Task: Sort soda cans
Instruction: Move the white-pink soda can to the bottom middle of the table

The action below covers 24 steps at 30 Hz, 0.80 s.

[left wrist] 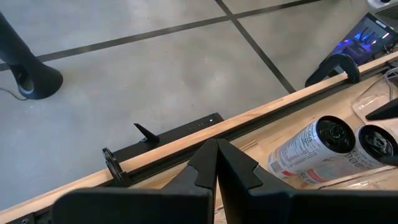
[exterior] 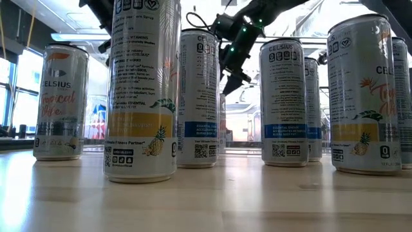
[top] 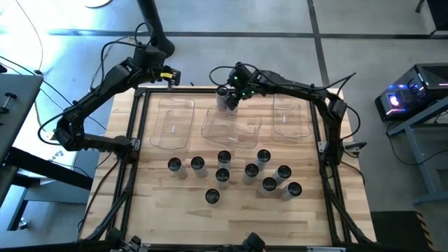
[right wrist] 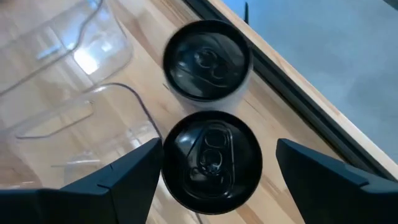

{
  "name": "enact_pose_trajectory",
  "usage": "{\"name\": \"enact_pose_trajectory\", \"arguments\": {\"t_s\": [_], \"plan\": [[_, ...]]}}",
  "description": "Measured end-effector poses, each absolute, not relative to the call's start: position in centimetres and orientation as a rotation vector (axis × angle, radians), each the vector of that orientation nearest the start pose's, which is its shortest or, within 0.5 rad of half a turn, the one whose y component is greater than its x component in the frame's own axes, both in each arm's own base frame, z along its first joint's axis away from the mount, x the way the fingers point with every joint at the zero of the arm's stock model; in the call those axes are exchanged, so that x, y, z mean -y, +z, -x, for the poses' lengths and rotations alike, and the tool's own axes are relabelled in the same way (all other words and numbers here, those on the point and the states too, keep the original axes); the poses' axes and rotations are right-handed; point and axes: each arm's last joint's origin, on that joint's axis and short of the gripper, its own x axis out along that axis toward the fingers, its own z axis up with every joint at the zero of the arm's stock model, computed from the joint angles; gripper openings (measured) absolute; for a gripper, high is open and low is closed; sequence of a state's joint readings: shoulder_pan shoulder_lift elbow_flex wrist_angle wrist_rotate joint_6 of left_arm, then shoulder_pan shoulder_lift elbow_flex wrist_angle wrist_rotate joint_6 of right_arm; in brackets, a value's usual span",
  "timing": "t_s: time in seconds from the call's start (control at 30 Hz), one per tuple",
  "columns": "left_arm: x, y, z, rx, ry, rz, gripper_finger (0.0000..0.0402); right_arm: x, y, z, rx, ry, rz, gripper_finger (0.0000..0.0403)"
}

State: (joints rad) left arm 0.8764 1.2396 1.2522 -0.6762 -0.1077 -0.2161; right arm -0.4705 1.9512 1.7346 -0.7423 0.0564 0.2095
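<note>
Several soda cans (top: 224,173) with dark tops stand upright in a loose cluster on the near half of the wooden table; in the low view they fill the foreground (exterior: 143,90). Two more cans (top: 225,99) stand side by side at the far edge, just beyond the middle bin. My right gripper (right wrist: 217,168) slants down over these two, open, with a finger on either side of the nearer can (right wrist: 211,158); I see no touch. The other can (right wrist: 208,59) stands just past it. My left gripper (left wrist: 216,163) is shut and bare above the table's far left corner (top: 170,75).
Three clear plastic bins lie in a row across the far half: left (top: 172,123), middle (top: 231,129), right (top: 290,117). A black frame (top: 140,119) runs along the table's edges. Bare wood lies between the bins and the can cluster, and in front of it.
</note>
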Motion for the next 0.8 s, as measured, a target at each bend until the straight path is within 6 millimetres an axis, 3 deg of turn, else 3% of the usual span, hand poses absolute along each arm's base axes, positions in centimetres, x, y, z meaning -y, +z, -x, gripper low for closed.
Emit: {"name": "enact_pose_trajectory", "arguments": {"t_s": [0.8], "plan": [[-19.8, 35.7, -16.0, -0.537, 1.017, 0.451, 0.0001, 19.5, 25.3, -38.9, -0.891, -0.584, -0.400, 0.0311]]}}
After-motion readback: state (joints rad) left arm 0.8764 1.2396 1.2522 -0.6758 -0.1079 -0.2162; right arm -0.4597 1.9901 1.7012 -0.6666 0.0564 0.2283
